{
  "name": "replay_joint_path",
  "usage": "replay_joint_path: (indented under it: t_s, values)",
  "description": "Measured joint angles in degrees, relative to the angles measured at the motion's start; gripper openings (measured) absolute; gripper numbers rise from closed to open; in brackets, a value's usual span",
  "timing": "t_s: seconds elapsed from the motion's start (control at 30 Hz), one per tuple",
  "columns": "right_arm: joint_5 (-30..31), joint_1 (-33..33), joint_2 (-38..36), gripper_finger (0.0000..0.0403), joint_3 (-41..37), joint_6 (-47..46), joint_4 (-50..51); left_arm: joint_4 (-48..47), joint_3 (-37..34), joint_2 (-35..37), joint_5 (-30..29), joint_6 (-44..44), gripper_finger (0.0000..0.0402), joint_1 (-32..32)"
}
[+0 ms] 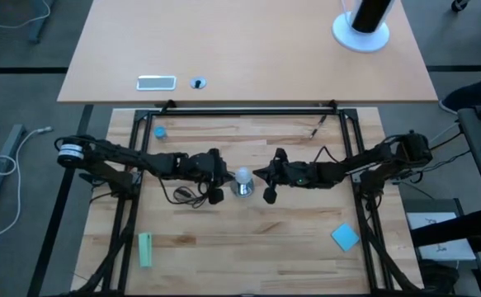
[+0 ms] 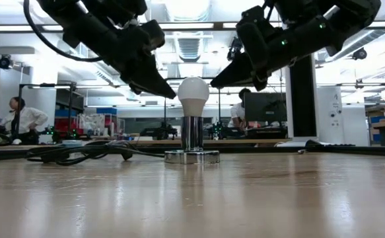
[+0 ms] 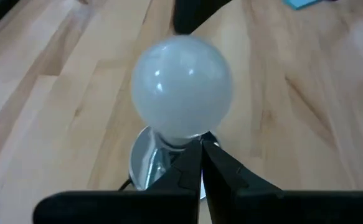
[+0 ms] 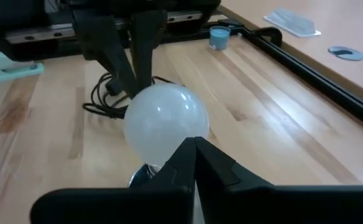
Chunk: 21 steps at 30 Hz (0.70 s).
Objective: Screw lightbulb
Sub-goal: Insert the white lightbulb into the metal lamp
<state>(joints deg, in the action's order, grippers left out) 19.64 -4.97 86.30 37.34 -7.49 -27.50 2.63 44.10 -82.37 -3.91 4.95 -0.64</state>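
The whitish lightbulb (image 1: 242, 175) stands upright with its base in the shiny silver socket (image 2: 192, 156) at the table's middle. It also shows in the low view (image 2: 193, 96). My left gripper (image 2: 174, 96) is shut, and its tip stands level with the bulb's head on the table's left side. My right gripper (image 2: 212, 86) is shut, and its tip stands at the head's other side. In the left wrist view the left gripper (image 3: 201, 144) points at the bulb's neck. In the right wrist view the right gripper (image 4: 191, 143) points at the bulb's head (image 4: 165, 121). My left gripper's shut tip comes level from the table's left and lies right by the bulb's head; I cannot tell whether it touches. My right gripper's shut tip comes from the table's right, slanting down, right by the bulb's head (image 2: 205, 89); I cannot tell whether it touches.
The socket's black cord (image 1: 182, 195) lies coiled on the table under the left arm. A blue cap (image 1: 159, 132) lies far left, a green piece (image 1: 145, 249) near left, a blue pad (image 1: 345, 237) near right. A black rail (image 1: 248, 111) runs along the far edge.
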Motion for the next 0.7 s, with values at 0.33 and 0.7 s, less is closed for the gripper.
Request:
replay_joint_path:
  t_s: [0.33, 0.7]
  values:
    - [-0.03, 0.04, 0.0, 0.0, 0.0, -1.45, 2.34, 4.89, 0.0, -0.19, 1.89, -1.39, 0.0, 0.22]
    - [-1.64, 0.03, 0.0, 0.0, -0.03, -0.8, 1.72, 4.46, 0.02, -0.34, -0.72, -1.02, 0.0, 0.22]
